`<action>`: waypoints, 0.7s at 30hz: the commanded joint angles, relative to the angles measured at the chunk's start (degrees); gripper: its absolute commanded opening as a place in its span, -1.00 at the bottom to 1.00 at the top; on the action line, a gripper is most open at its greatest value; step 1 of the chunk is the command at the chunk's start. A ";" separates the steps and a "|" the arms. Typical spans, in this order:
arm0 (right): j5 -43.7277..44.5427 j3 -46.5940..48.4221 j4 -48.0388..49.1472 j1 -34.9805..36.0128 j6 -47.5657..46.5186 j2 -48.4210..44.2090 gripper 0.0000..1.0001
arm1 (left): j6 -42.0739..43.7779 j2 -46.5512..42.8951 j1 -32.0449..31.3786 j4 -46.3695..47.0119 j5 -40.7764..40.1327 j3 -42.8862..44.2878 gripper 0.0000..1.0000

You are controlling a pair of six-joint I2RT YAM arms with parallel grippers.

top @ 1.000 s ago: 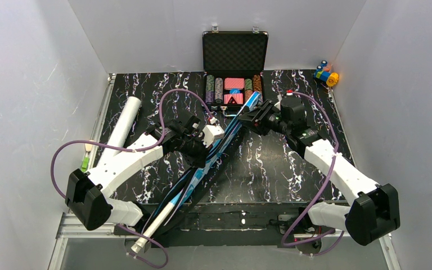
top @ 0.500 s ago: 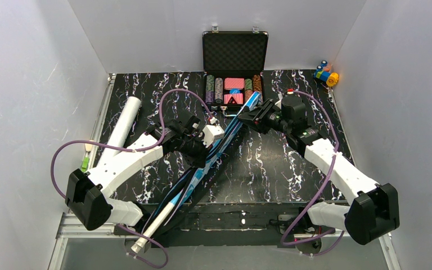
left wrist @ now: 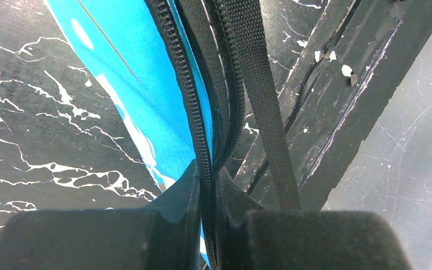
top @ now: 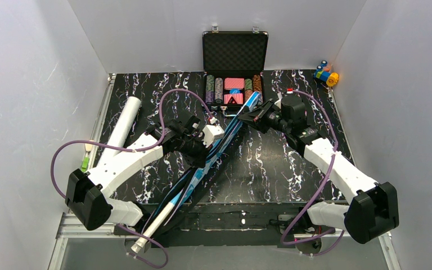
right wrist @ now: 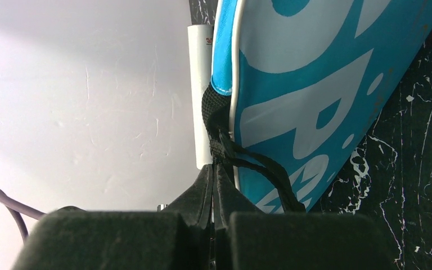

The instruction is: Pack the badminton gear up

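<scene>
The long blue racket bag [top: 214,154] lies diagonally across the table, its white-lettered face in the right wrist view [right wrist: 315,84]. My left gripper [top: 201,153] is shut on the bag's black zipper edge [left wrist: 199,140] near its middle. My right gripper [top: 246,116] is shut on a black strap loop [right wrist: 219,143] at the bag's far end and holds that end up. A white racket handle [top: 166,212] sticks out of the bag's near end. The white tube [top: 122,125] lies at the left and shows behind the bag in the right wrist view [right wrist: 201,84]. No shuttlecock shows.
An open black case of poker chips [top: 234,67] stands at the back centre, just beyond the bag's far end. Colourful toy blocks [top: 325,73] sit at the back right corner. A black webbing strap [left wrist: 264,107] runs beside the zipper. White walls enclose the table.
My right arm has shifted very slightly; the bag's far end stays held up. My left arm has not moved.
</scene>
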 commanded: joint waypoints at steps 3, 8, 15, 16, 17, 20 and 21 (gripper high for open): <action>-1.62 -0.65 4.19 0.13 1.34 -1.44 -0.97 | 0.55 -2.07 -0.06 2.27 0.72 0.78 -1.00; -0.96 -2.17 4.08 2.76 2.05 -2.99 -0.97 | 0.51 -1.81 -0.03 2.26 0.68 0.97 -1.00; 0.71 -4.25 4.66 7.89 3.34 -3.71 -0.97 | 0.54 -1.69 -0.10 2.26 0.62 1.14 -1.00; 0.85 -4.34 4.66 8.72 3.41 -3.71 -0.97 | 0.55 -1.70 -0.02 2.26 0.45 1.10 -1.00; 1.01 -4.39 4.66 9.54 3.53 -3.64 -0.97 | 0.51 -1.70 -0.02 2.30 0.34 1.12 -1.00; 1.22 -4.31 4.49 12.96 3.61 -3.00 -0.97 | 0.53 -1.72 -0.07 2.26 0.07 1.32 -1.00; 1.21 -4.18 4.49 14.25 3.57 -2.68 -0.97 | 0.42 -1.60 -0.05 2.31 -0.08 1.39 -1.00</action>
